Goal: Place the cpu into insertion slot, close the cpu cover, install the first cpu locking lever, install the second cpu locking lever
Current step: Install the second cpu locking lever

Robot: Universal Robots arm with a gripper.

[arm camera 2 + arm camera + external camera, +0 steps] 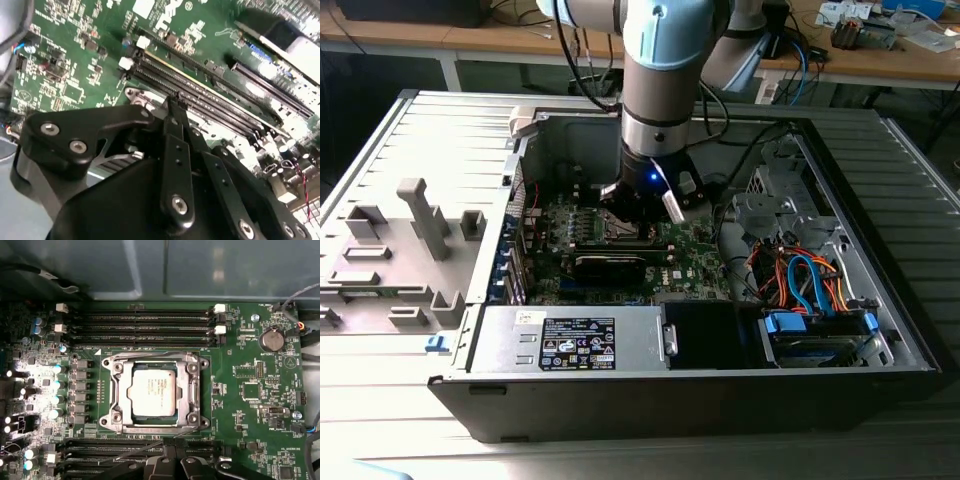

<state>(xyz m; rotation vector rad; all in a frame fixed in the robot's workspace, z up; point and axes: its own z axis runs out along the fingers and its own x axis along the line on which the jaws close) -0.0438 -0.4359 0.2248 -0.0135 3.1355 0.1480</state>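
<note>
The hand [172, 107], fingers pressed together on nothing, hovers just beside the memory slots [210, 95] in the second wrist view. The first wrist view shows the cpu [153, 392] seated in the insertion slot [116, 390], the cpu cover [155, 361] down around it, on the green board [250, 390].

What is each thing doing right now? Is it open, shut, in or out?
cpu: seated in the insertion slot, top showing.
cpu cover: closed flat around the cpu.
insertion slot: filled.
tool: low over the motherboard beside the slot, holding nothing visible.
computer case: open, side panel off.
</note>
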